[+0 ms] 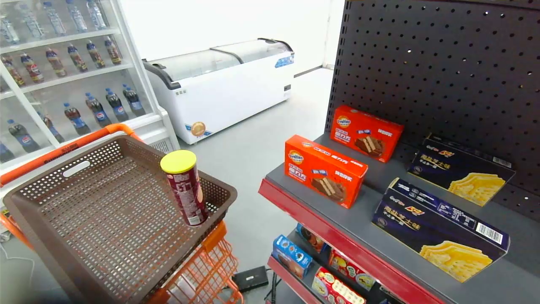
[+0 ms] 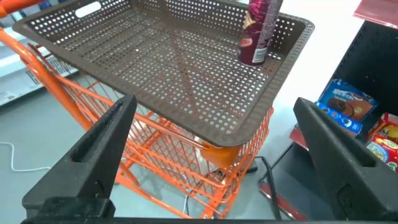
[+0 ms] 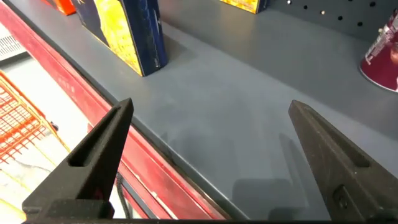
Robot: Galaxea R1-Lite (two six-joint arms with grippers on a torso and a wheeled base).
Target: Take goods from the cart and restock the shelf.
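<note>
Though maroon-bodied, yellow-lidded chip can point(image 1: 184, 188)

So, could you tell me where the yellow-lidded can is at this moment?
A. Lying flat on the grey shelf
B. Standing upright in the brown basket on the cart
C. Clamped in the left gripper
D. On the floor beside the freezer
B: the can stands upright on the mesh floor of the brown basket, in the corner nearest the shelf.
</note>
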